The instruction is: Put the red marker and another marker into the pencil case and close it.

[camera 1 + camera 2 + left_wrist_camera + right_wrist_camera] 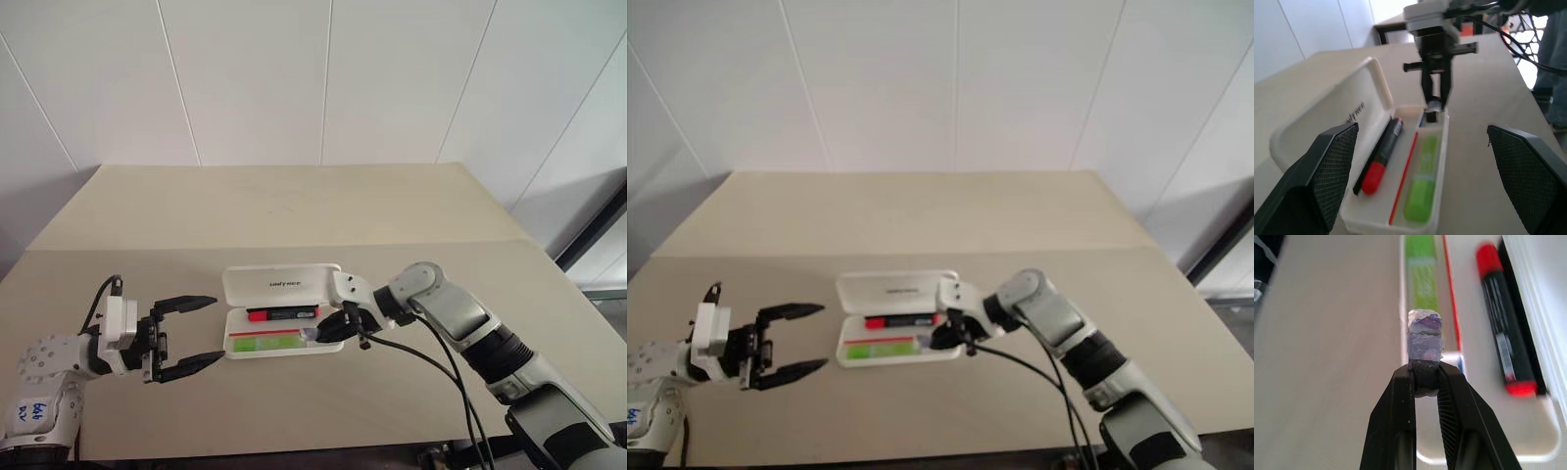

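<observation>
Pencil case (279, 315): white hinged case, lay open on the table (294, 211), lid raised along its far side, tray toward the robot; the landmark for all entries below

Left gripper (186, 338): stood just off the case's left end, black fingers spread wide, grasping nothing

Right gripper (1425, 374): hung over the case's right end, fingers clenched on a small grey-purple piece (1424, 335)

Red marker (1379, 157): lay inside the case, in the lane nearest the lid

Another marker (1421, 185), yellow-green: lay inside the case, in the near lane past the red divider

Risks, as judged: the held piece might drop in among the markers or be caught at the rim and stop the lid shutting flush; a push on the right end could skid the unsteadied case or tip the lid early
</observation>
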Robot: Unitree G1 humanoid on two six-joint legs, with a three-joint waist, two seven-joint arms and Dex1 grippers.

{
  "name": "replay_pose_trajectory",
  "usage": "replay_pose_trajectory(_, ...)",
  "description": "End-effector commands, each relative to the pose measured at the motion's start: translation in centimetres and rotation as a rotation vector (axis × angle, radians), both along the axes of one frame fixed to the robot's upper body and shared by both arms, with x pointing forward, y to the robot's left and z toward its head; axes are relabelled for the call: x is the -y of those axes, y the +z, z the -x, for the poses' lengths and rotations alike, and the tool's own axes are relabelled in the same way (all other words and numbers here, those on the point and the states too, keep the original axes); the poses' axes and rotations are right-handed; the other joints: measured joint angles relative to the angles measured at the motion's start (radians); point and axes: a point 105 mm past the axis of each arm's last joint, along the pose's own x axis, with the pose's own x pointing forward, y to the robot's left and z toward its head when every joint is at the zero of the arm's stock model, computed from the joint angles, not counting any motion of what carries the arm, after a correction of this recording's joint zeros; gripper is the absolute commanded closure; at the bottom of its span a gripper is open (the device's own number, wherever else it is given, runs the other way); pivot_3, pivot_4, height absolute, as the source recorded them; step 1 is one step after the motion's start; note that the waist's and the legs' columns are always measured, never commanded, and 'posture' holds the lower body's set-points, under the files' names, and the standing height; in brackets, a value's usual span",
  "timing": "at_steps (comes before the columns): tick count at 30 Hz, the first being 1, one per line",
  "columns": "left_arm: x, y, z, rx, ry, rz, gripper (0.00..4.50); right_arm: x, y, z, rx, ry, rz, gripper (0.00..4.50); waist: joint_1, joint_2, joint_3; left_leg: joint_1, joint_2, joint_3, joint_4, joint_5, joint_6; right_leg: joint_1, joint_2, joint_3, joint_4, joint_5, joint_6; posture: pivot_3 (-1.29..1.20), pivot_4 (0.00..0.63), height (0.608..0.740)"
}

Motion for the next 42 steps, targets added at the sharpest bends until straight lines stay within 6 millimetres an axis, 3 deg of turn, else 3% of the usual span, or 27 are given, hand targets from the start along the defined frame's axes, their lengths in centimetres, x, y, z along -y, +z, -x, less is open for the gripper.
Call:
replay_pose_trajectory(1,-0.5,1.1,0.6,0.040,-0.004,-0.003,0.00,0.0,1.2,-0.3,0.050,0.027,-0.001,3.44,-0.001,0.000,0.000,0.000,0.000,0.000,0.000,0.000,0.000,0.000,0.000,0.000,0.000,0.000,0.000,0.00,0.150,0.740)
replay_pose_trajectory(11,-1.1,1.3,0.3,0.045,0.013,-0.014,0.00,0.6,0.9,-1.0,0.059,0.011,0.022,3.44,-0.001,0.000,0.000,0.000,0.000,0.000,0.001,0.000,0.000,0.000,0.000,0.000,0.001,0.000,0.000,0.00,0.150,0.740)
replay_pose_trajectory(21,-1.2,1.6,-0.1,0.062,0.029,-0.016,0.00,0.7,2.5,-0.7,0.083,0.020,0.009,0.07,-0.001,0.000,0.000,0.000,0.000,0.000,0.002,0.000,0.000,0.000,0.000,0.000,0.002,0.000,0.000,0.00,0.150,0.740)
replay_pose_trajectory(30,-1.0,2.9,-2.0,0.162,0.106,0.006,0.00,1.8,5.8,1.5,0.092,0.017,-0.111,0.02,0.006,0.000,0.000,0.000,0.000,0.000,0.003,0.000,0.000,0.001,0.000,0.000,0.002,0.000,0.000,0.00,0.150,0.740)
replay_pose_trajectory(34,-0.9,3.7,-2.9,0.192,0.133,0.033,0.00,2.4,7.7,2.7,0.088,0.006,-0.267,0.02,0.014,0.000,0.000,0.000,0.000,0.000,0.003,0.000,0.000,0.001,0.000,0.000,0.002,0.000,0.000,0.00,0.150,0.740)
replay_pose_trajectory(38,-0.9,3.7,-3.8,0.189,0.162,0.002,0.00,3.2,10.7,4.5,0.128,0.075,-0.509,0.02,0.017,0.000,0.000,0.000,0.000,-0.001,0.004,0.000,0.000,0.002,0.000,0.000,0.002,0.001,0.001,0.00,0.150,0.740)
replay_pose_trajectory(42,-1.3,3.4,-5.3,0.160,0.208,-0.074,0.00,5.3,11.0,4.7,0.123,0.023,-0.563,0.02,0.026,0.000,0.000,0.000,0.000,-0.001,0.005,0.000,0.000,0.002,0.000,0.000,0.002,0.001,0.001,0.00,0.150,0.740)
